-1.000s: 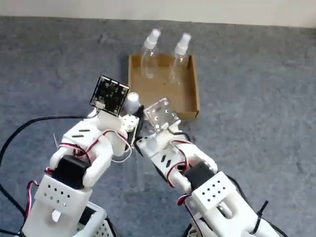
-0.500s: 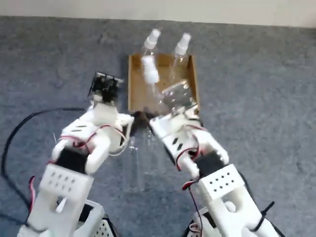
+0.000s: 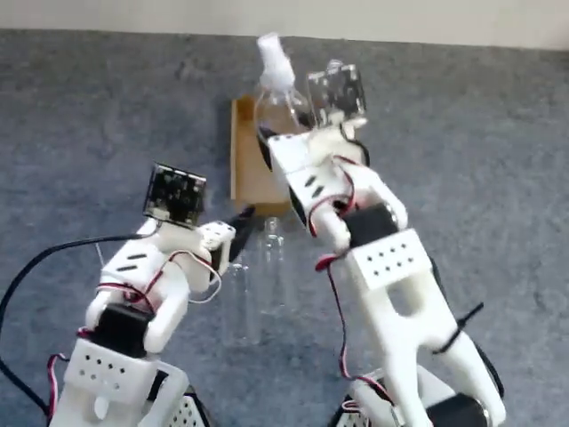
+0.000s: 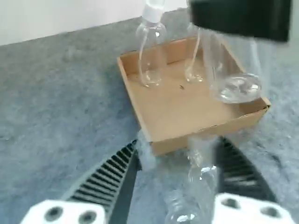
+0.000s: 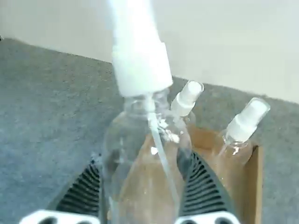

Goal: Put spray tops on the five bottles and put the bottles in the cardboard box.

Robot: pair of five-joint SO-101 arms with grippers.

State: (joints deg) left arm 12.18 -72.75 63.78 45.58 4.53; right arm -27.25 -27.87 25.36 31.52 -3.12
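Observation:
My right gripper (image 5: 142,196) is shut on a clear bottle (image 5: 145,154) with a white spray top (image 5: 140,60), held upright above the cardboard box (image 3: 244,173). In the high view that bottle (image 3: 277,93) hangs over the box's back part. Two capped bottles (image 4: 150,51) (image 5: 245,123) stand in the box's far end. My left gripper (image 4: 180,154) is open, well above the carpet just in front of the box (image 4: 187,112). Two clear bottles without tops (image 3: 271,267) (image 3: 240,307) lie on the carpet below it.
Grey carpet (image 3: 462,160) covers the table on all sides of the box. The right arm (image 3: 356,222) stretches over the box's right half and hides it in the high view. Cables (image 3: 36,258) trail near the left arm's base.
The right arm has carried the capped bottle from beside the left gripper up and away over the box. The left arm has let go and stayed almost where it was.

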